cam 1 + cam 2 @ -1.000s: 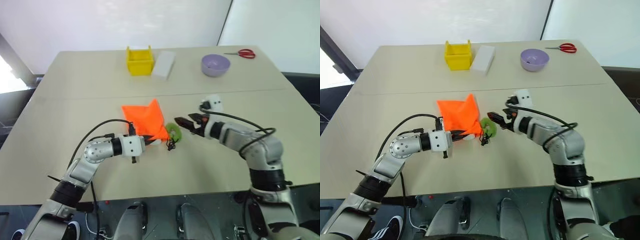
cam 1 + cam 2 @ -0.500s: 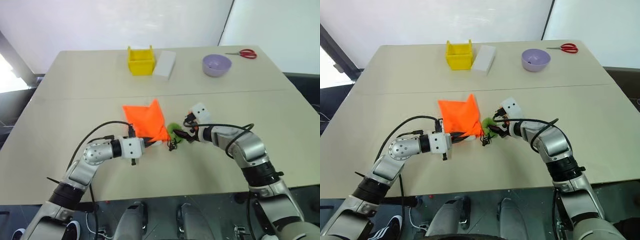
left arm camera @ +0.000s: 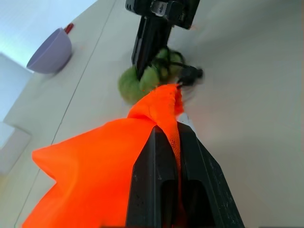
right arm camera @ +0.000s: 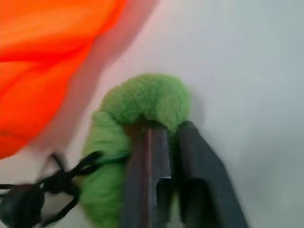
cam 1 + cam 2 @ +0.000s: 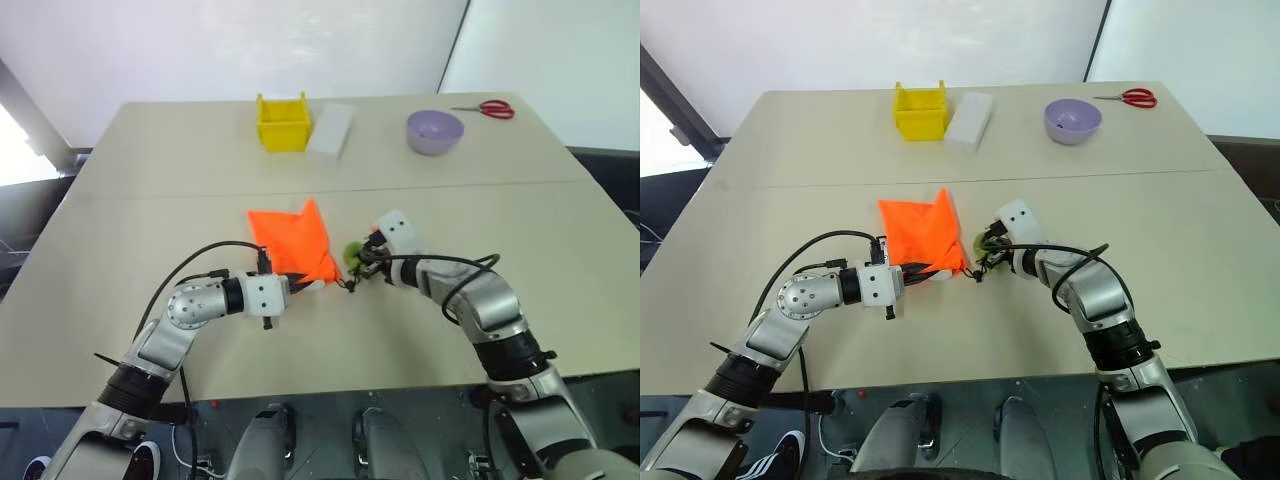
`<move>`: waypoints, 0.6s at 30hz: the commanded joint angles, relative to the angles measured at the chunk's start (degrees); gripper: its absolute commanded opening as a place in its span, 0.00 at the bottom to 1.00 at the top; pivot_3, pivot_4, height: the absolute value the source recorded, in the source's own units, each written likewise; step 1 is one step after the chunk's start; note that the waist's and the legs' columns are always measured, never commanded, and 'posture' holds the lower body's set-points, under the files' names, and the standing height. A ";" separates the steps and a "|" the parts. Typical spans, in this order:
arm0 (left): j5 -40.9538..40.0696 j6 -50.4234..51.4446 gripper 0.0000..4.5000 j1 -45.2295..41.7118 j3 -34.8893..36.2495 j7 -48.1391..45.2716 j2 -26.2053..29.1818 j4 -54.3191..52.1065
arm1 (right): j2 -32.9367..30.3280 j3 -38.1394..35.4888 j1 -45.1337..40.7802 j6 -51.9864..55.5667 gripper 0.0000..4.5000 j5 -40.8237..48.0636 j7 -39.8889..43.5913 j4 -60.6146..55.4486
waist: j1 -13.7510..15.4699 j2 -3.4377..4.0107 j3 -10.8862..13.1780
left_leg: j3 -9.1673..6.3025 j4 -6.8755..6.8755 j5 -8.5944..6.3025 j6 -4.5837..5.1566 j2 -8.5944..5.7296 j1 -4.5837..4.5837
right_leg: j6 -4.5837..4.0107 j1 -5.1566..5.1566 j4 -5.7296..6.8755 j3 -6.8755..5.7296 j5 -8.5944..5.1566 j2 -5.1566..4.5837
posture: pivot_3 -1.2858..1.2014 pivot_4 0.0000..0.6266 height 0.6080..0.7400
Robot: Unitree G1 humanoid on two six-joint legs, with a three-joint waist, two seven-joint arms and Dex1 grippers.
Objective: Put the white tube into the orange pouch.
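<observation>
The orange pouch (image 5: 293, 242) lies flat in the middle of the table. My left gripper (image 5: 305, 284) is shut on the pouch's near corner, and the fabric (image 3: 95, 156) bunches between its black fingers (image 3: 147, 175). A small white end of the white tube (image 5: 938, 274) peeks out under that corner; the rest of the tube is hidden. The pouch's black cord (image 4: 57, 180) runs to a fuzzy green ring (image 4: 142, 99) just right of the pouch. My right gripper (image 5: 362, 260) is shut on the green ring (image 5: 352, 252), both fingers pinching its rim.
At the table's far side stand a yellow bin (image 5: 280, 122), a white rectangular block (image 5: 330, 128), a purple bowl (image 5: 434, 130) and red scissors (image 5: 491, 107). A seam crosses the table (image 5: 150, 195) behind the pouch.
My right gripper has come down and left to the green ring and shut on it; it was open before. The left gripper has kept its hold and not moved.
</observation>
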 commanded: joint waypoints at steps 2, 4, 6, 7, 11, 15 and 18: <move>-0.95 -0.71 0.00 0.39 0.71 -0.11 0.48 -2.00 | -1.25 -15.34 3.18 1.69 0.00 2.34 -4.71 -3.17 | 0.88 0.00 0.00 | 0.01 0.02 0.00 0.00 -0.01 -0.02 | -0.01 0.01 -0.04 0.01 -0.01 -0.03 | 0.52 0.24 1.00; -0.98 -0.79 0.00 0.23 0.72 -0.25 0.56 -1.57 | -1.44 -19.47 4.22 2.63 0.00 4.41 -4.55 -5.60 | 0.76 0.00 0.00 | 0.01 0.02 0.00 0.01 -0.02 -0.05 | -0.01 0.00 -0.06 0.01 0.00 -0.06 | 0.52 0.24 1.00; -0.91 -0.75 0.00 -0.20 0.74 -0.20 0.43 -0.90 | 0.66 -24.76 3.69 4.73 0.00 8.51 -5.39 -7.43 | 0.51 0.01 0.00 | 0.01 -0.01 0.00 0.01 0.00 -0.05 | 0.00 -0.02 -0.06 0.04 0.00 -0.06 | 0.52 0.24 1.00; -0.89 -0.85 0.00 -0.43 0.70 -0.25 0.37 -0.56 | 1.81 -26.99 3.30 6.56 0.00 10.96 -5.70 -8.29 | 0.37 0.01 0.00 | 0.01 -0.03 0.00 0.01 0.03 -0.04 | 0.01 -0.05 -0.05 0.05 0.01 -0.03 | 0.52 0.24 1.00; -1.84 1.83 0.00 -0.78 0.63 -0.67 -0.35 -0.46 | 0.49 -26.59 6.65 10.48 0.00 18.58 0.87 -15.37 | 0.38 0.03 0.00 | -0.01 -0.08 0.01 0.01 0.15 0.00 | 0.06 -0.06 0.00 0.05 0.03 0.09 | 0.52 0.24 1.00; -3.75 4.80 0.00 -0.56 0.80 -2.04 -0.54 -1.55 | -3.98 -26.73 10.83 14.50 0.00 25.66 6.76 -22.23 | 0.57 0.03 0.00 | -0.01 -0.07 0.01 0.02 0.14 -0.04 | 0.06 -0.04 -0.03 0.03 0.03 0.06 | 0.52 0.24 1.00; -4.58 5.47 0.00 -0.36 0.86 -2.50 -0.62 -1.86 | -8.01 -27.69 12.28 14.07 0.00 26.84 9.19 -21.91 | 0.59 0.02 0.00 | 0.00 0.01 0.00 0.02 0.07 -0.04 | -0.04 0.01 -0.09 0.04 -0.03 -0.01 | 0.52 0.24 1.00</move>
